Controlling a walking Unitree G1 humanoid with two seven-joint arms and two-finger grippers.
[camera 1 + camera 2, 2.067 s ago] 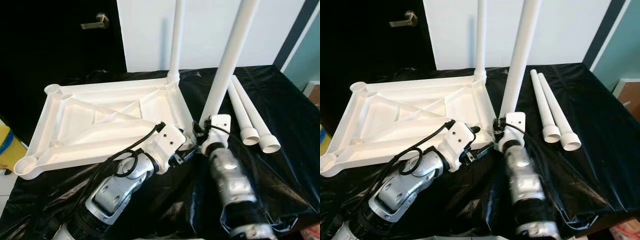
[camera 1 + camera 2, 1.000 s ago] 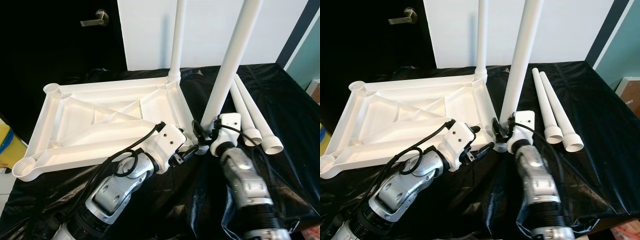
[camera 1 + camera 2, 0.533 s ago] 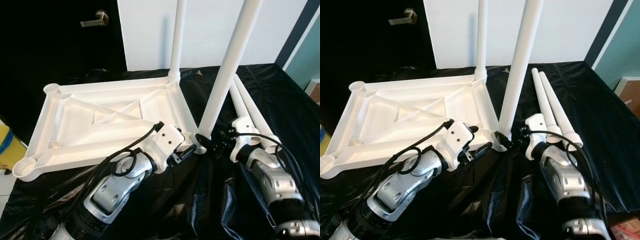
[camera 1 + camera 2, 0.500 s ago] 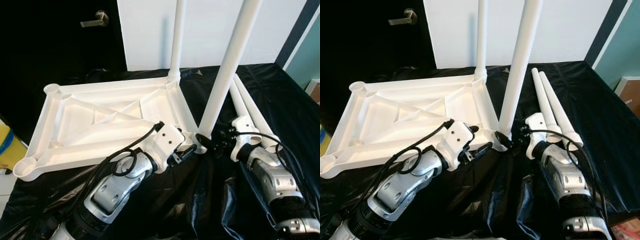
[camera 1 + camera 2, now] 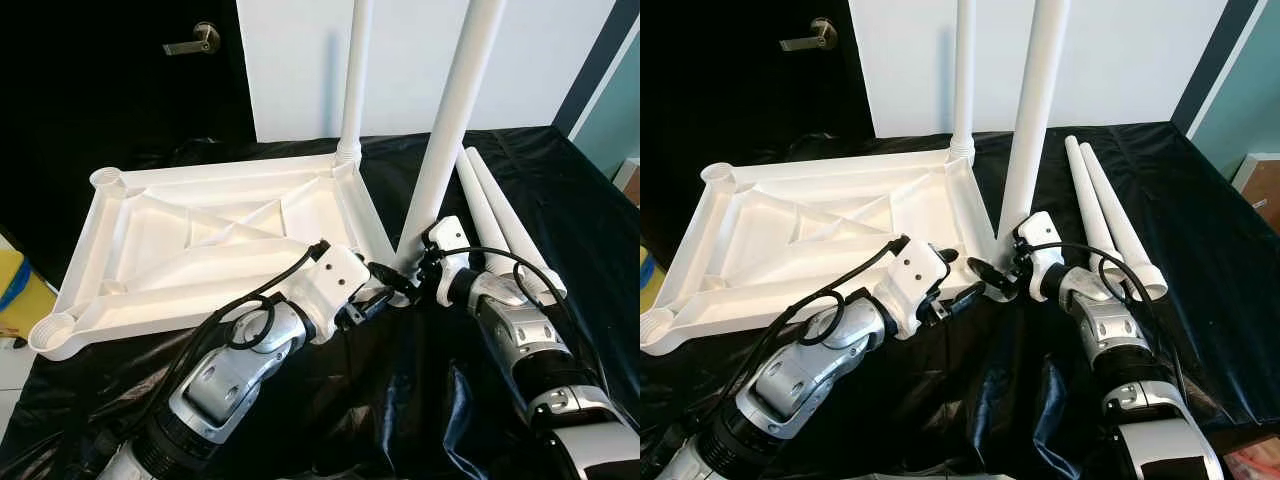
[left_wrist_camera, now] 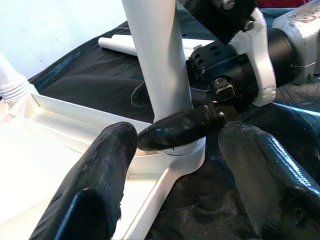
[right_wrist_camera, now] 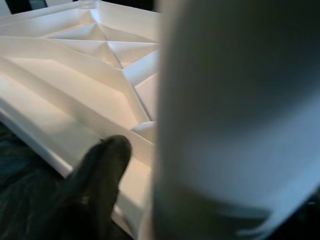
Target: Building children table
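Observation:
A white tabletop [image 5: 200, 250] lies upside down on black cloth. One white leg [image 5: 352, 90] stands in its far right corner socket. A second leg [image 5: 452, 130] stands upright in the near right socket [image 6: 187, 155]. My right gripper [image 5: 400, 278] is open at the base of this leg, one finger [image 6: 180, 129] lying across its front; the right wrist view has the leg [image 7: 235, 125] close up, with a gap to the finger [image 7: 100, 175]. My left gripper [image 5: 383, 297] is open just in front of the same corner, its fingers [image 6: 107, 170] spread and holding nothing.
Two loose white legs [image 5: 500, 230] lie side by side on the cloth to the right of the tabletop. A dark door with a lever handle [image 5: 195, 40] stands behind on the left. The cloth's edge drops off near a yellow object [image 5: 15, 290] at the left.
My right gripper has come back in from the right to the base of the near leg, and the leg now stands straighter. The left gripper has barely moved.

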